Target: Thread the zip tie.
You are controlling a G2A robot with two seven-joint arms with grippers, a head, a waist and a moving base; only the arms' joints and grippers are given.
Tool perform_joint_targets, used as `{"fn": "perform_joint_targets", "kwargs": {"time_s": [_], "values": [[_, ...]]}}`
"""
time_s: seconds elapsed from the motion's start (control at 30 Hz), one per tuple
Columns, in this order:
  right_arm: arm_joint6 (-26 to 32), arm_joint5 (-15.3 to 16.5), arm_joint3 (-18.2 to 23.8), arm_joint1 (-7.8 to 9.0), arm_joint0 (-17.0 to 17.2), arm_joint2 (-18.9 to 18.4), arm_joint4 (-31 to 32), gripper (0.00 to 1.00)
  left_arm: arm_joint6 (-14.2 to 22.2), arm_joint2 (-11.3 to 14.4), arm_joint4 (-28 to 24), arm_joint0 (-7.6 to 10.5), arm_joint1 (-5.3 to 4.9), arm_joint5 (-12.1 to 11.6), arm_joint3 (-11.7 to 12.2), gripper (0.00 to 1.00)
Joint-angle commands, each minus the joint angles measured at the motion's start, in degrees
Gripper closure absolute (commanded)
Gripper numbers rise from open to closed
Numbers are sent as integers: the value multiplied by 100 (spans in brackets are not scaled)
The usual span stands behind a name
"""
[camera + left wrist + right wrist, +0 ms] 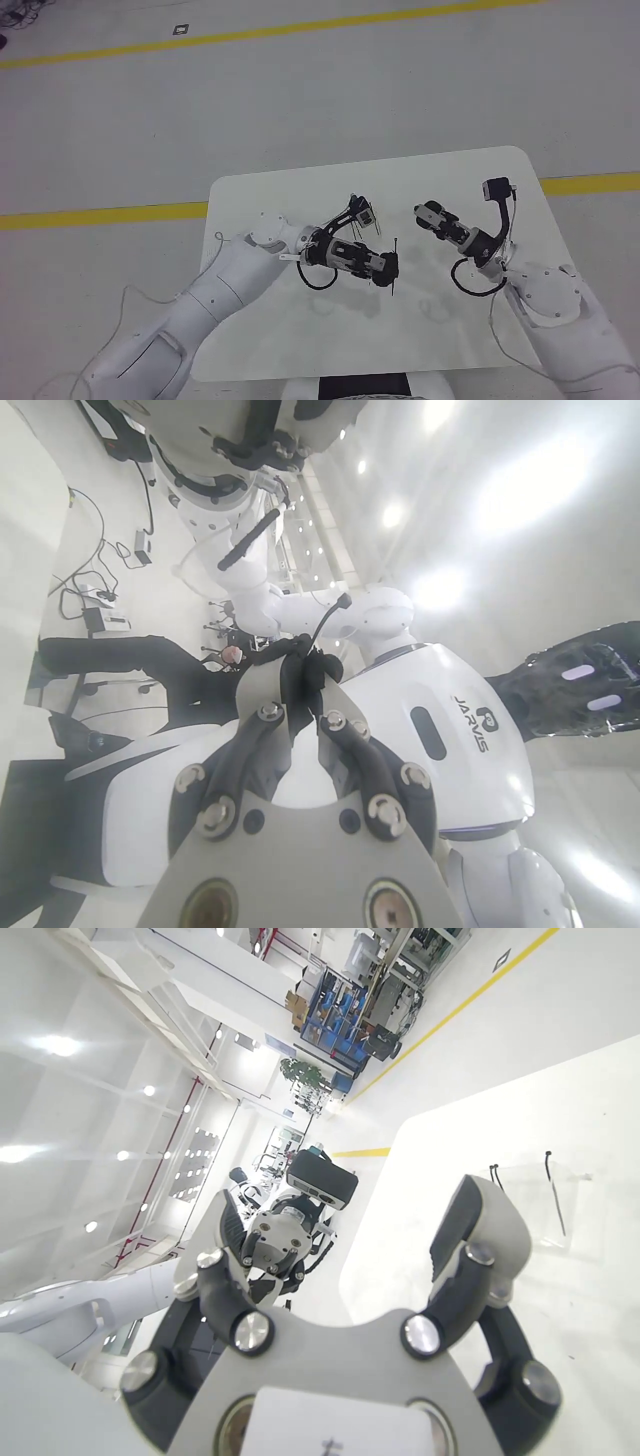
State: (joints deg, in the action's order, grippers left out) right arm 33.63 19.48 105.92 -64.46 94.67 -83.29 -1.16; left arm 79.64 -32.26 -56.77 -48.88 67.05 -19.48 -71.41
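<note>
My left gripper (305,680) is shut on a black zip tie (327,617), whose head end curves away past the fingertips. In the top view this gripper (389,267) hangs over the middle of the white table (300,200), and the zip tie (396,262) shows as a short dark line. My right gripper (427,212) is a short way to the right of it, open and holding nothing. In the right wrist view the right gripper (345,1223) has its jaws wide apart, and the left gripper (272,1255) shows between them, farther off.
Spare black zip ties (555,1193) lie on a clear plastic sheet (575,1223) on the table (450,1138). Yellow floor lines (100,215) run beyond the table's edges.
</note>
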Motion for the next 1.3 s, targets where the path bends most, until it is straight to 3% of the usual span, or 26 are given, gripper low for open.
{"fn": "perform_joint_targets", "kwargs": {"time_s": [0.0,0.4,0.5,0.63,0.97,1.07,1.27], "values": [[6,0,7,2,2,-2,-20,0,0,42,-46,28,-19,0,23,100],[27,0,51,2,-1,-9,-163,0,0,135,52,100,-68,0,67,100],[-90,0,41,-2,-10,0,-150,0,-505,112,585,80,-93,36,-22,100],[190,0,181,28,-61,-28,51,0,-1276,51,1590,57,-184,368,-367,100],[459,0,129,88,-40,-168,194,0,-2029,-261,2814,-137,-406,853,-975,100],[598,-150,66,103,-50,-198,75,0,-2191,-327,3163,-211,-462,920,-1163,100],[1331,-1094,20,137,-177,-273,-1006,0,-2732,-445,4208,-389,-584,1049,-1601,100]]}}
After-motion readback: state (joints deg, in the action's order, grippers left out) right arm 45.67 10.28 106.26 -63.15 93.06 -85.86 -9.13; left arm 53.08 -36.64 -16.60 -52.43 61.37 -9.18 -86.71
